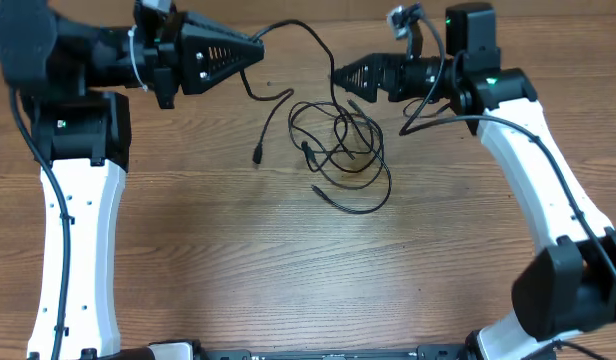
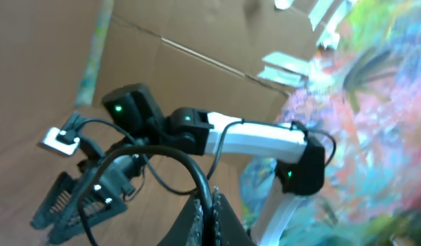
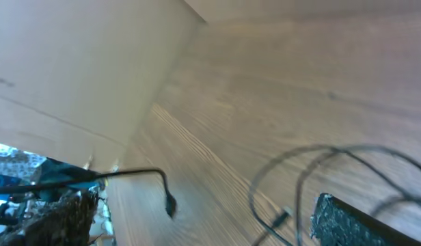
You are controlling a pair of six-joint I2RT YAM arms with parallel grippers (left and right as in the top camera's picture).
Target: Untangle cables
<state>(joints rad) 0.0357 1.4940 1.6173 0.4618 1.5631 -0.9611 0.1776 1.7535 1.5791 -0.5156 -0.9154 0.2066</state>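
Note:
The cables [image 1: 343, 140] lie as a tangle of thin black loops on the wooden table [image 1: 288, 270], between my two grippers. Loose plug ends lie at the left [image 1: 257, 157] and at the front [image 1: 316, 188] of the tangle. My left gripper [image 1: 258, 48] is shut on one cable strand, which arcs up and right, then drops into the tangle. In the left wrist view the jaws [image 2: 209, 212] pinch that black cable [image 2: 190, 167]. My right gripper [image 1: 336, 75] is open high above the table, near the tangle's far edge. In the right wrist view its fingers [image 3: 197, 219] stand wide apart, with a plug end [image 3: 169, 203] and cable loops [image 3: 299, 178] between them.
Brown cardboard [image 3: 74, 75] stands behind the table's far edge. The right arm [image 2: 251, 133] shows in the left wrist view, with its thicker black wires [image 1: 428, 120]. The left arm [image 1: 78, 210] stands at the table's left side.

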